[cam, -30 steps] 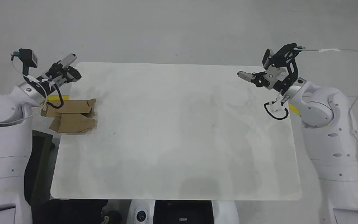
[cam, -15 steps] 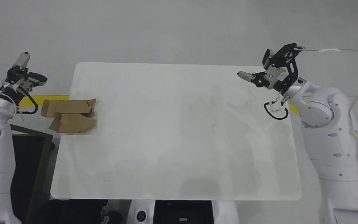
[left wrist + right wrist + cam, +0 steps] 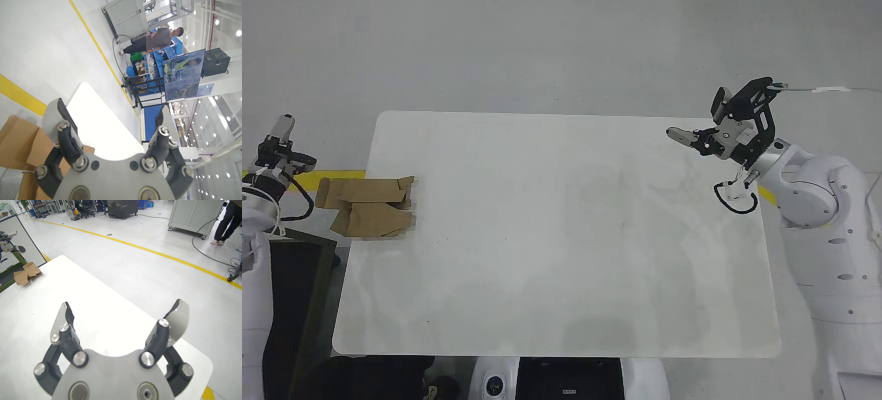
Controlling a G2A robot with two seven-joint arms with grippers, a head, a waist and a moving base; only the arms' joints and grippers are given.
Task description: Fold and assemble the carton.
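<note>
A flat brown cardboard carton (image 3: 367, 205) lies unfolded at the left edge of the white table (image 3: 562, 250), partly hanging over it. My left gripper (image 3: 277, 150) hovers off the table, left of the carton and apart from it. In the left wrist view that gripper (image 3: 111, 113) is open and empty, with the carton (image 3: 17, 144) beside and below it. My right gripper (image 3: 692, 138) hangs over the table's far right part, far from the carton. The right wrist view has this gripper (image 3: 122, 311) open with nothing in it and the carton (image 3: 26, 274) far across the table.
A dark box-like stand (image 3: 297, 290) sits on the floor by the table's left edge, below the carton. The wide white tabletop (image 3: 56, 317) stretches between the two arms. A yellow floor line (image 3: 20, 96) runs past the table's corner.
The left arm has pulled away from above the carton, leftward off the table. The carton and the right arm stay where they were.
</note>
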